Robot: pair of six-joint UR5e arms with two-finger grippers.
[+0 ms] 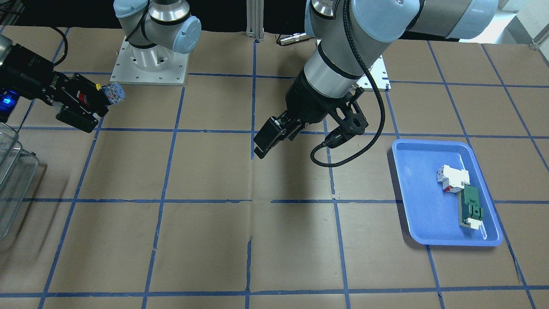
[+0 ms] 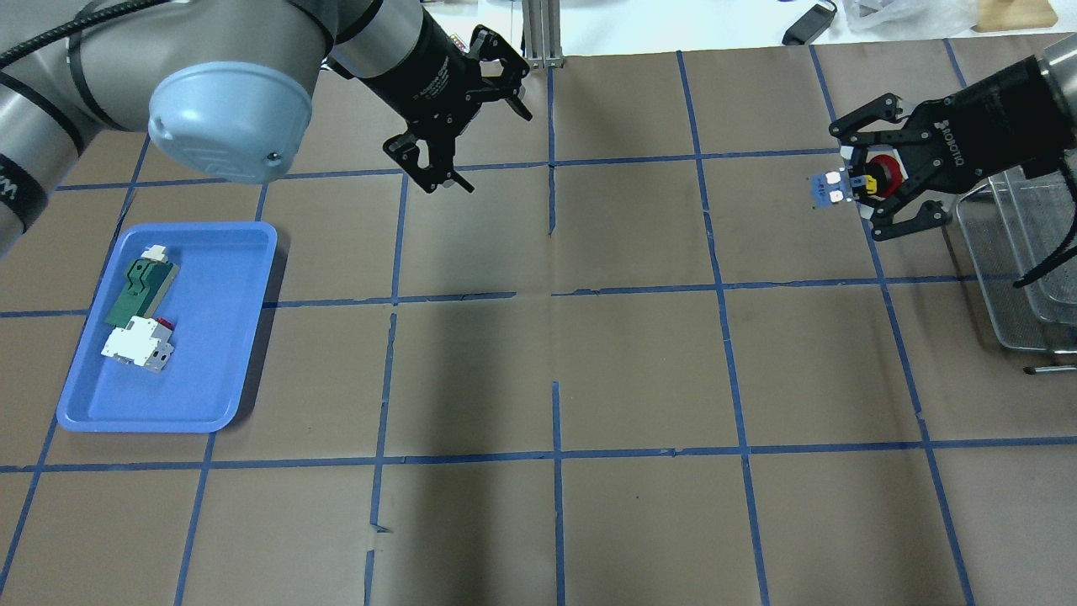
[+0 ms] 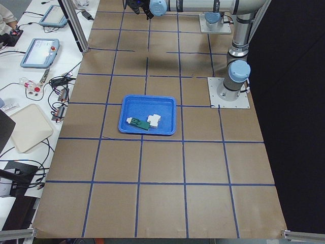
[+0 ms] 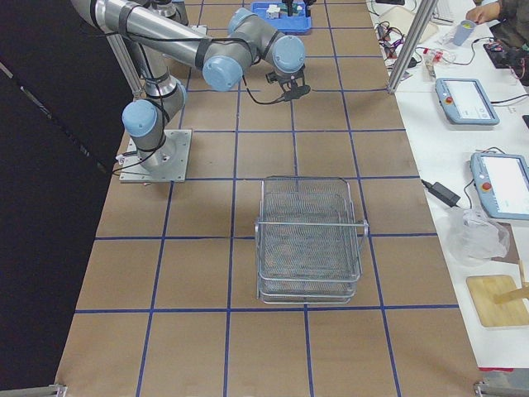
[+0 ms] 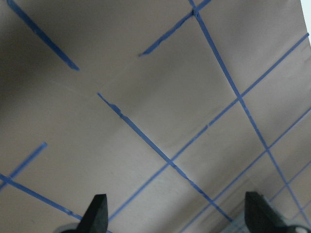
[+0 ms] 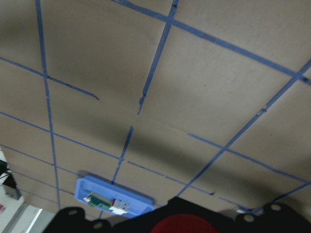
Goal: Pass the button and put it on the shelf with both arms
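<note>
My right gripper (image 2: 860,183) is shut on the button (image 2: 882,166) and holds it in the air, just in front of the wire shelf (image 2: 1022,252). The button's red cap sits between the fingers and its blue-grey body (image 1: 115,93) sticks out past them. The cap also shows at the bottom of the right wrist view (image 6: 182,225). My left gripper (image 2: 484,143) hangs open and empty above the table's middle; its fingertips (image 5: 97,213) stand wide apart over bare paper. The shelf also shows in the exterior right view (image 4: 310,240).
A blue tray (image 2: 210,362) on my left side holds a white blocky part (image 2: 135,345) and a flat green part (image 2: 139,286). Brown paper with blue tape lines covers the table. Operators' tablets and cables lie beyond the far edge.
</note>
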